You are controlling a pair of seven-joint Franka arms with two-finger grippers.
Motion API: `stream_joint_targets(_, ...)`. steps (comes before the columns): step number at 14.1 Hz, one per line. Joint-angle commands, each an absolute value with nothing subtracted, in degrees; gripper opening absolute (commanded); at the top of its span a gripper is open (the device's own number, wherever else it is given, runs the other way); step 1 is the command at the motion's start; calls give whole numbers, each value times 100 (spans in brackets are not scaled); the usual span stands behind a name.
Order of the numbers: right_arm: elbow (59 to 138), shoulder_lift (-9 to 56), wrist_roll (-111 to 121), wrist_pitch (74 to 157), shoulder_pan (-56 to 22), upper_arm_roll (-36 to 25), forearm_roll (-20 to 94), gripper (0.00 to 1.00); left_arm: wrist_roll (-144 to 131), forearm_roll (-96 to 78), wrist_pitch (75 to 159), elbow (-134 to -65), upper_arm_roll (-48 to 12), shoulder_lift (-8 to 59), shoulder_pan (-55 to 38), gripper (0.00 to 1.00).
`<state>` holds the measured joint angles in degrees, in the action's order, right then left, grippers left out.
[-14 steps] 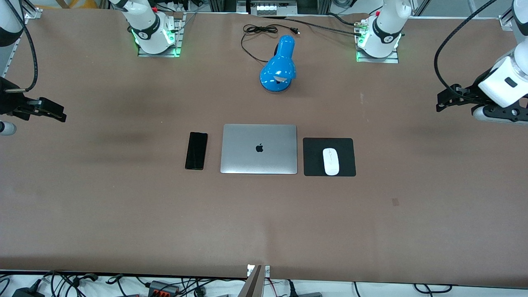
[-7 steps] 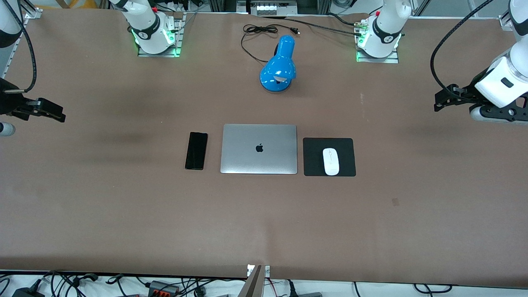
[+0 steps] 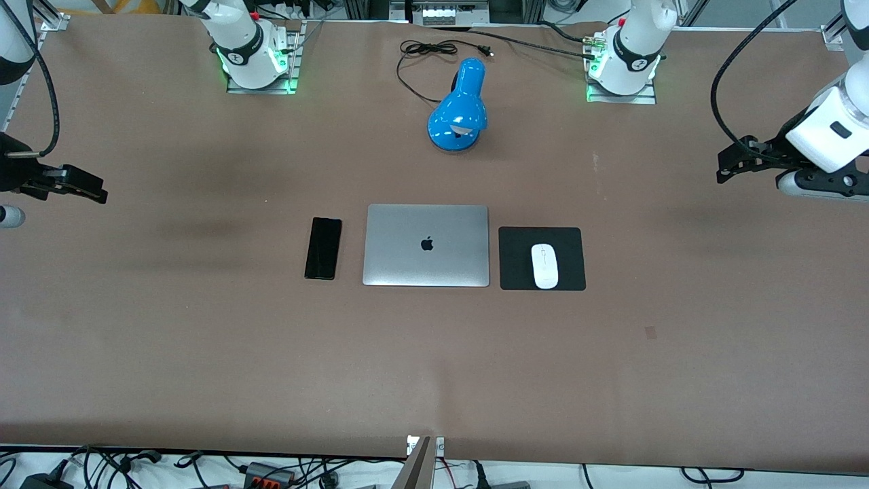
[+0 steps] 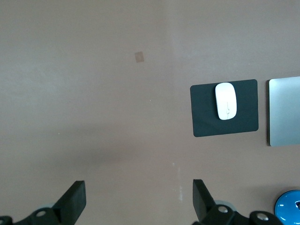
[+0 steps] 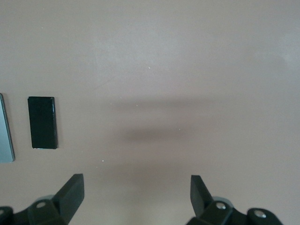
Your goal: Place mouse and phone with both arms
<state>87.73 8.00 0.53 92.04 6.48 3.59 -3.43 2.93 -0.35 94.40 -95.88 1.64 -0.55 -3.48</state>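
Observation:
The white mouse (image 3: 545,265) lies on a black square mouse pad (image 3: 570,238) beside the closed silver laptop (image 3: 426,245), toward the left arm's end. It also shows in the left wrist view (image 4: 226,101). The black phone (image 3: 323,248) lies flat on the table beside the laptop, toward the right arm's end, and shows in the right wrist view (image 5: 42,122). My left gripper (image 3: 725,170) hangs open and empty over bare table near the left arm's end (image 4: 138,201). My right gripper (image 3: 95,190) hangs open and empty over bare table near the right arm's end (image 5: 137,197).
A blue desk lamp (image 3: 459,109) lies farther from the front camera than the laptop, its black cord (image 3: 424,51) coiled near the table's top edge. The arm bases (image 3: 254,58) stand along that edge. Brown table surface (image 3: 434,367) spreads nearer the camera.
Both grippers drifted only slightly at the table's ends; the left one shifted a little and came back. The mouse, phone and laptop have not moved.

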Motion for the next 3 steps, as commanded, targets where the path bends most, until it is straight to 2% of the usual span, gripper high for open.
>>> stream_joint_targets(1,8613,879,79,9141,703,431,-378,100,272,18,9343,-9457,158,-26,-360,100)
stream_joint_targets(3,8613,888,97,9149,703,431,-369,100,272,9,9343,-9457,158,-26,-360,100)
